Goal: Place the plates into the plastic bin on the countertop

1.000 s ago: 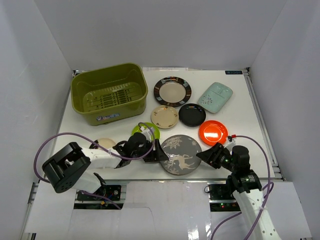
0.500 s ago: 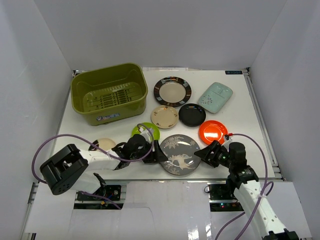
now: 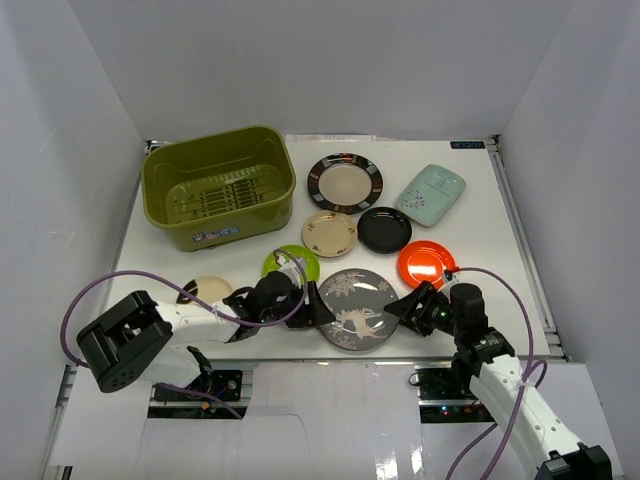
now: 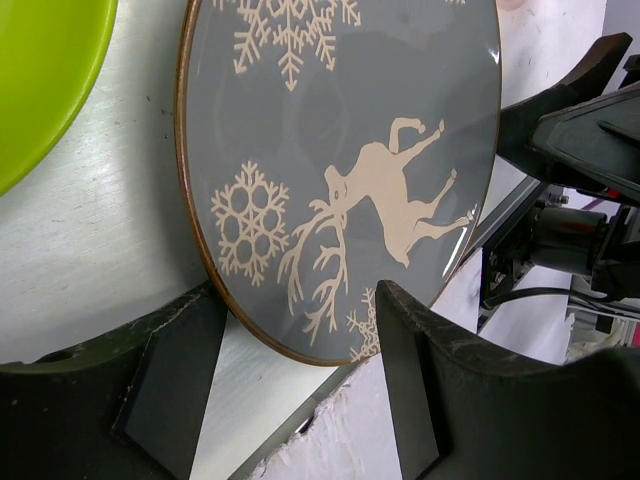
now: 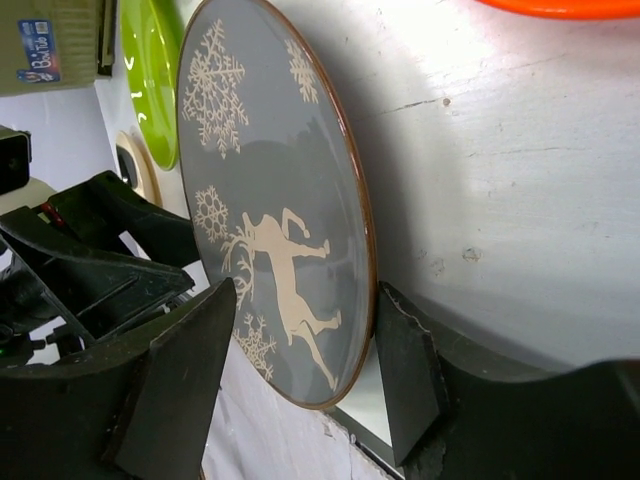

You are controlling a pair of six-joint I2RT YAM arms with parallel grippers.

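The grey deer-patterned plate lies flat near the table's front edge. My left gripper is open at its left rim, and in the left wrist view the plate reaches in between the jaws. My right gripper is open at its right rim, and in the right wrist view the plate sits between the jaws. The olive-green bin stands empty at the back left.
On the white table lie a black-rimmed cream plate, mint dish, beige plate, black plate, orange-red plate, lime green plate and a beige plate by the left arm.
My right gripper has stayed at the grey plate's right rim. My left gripper has stayed at the left rim, shifting only slightly.
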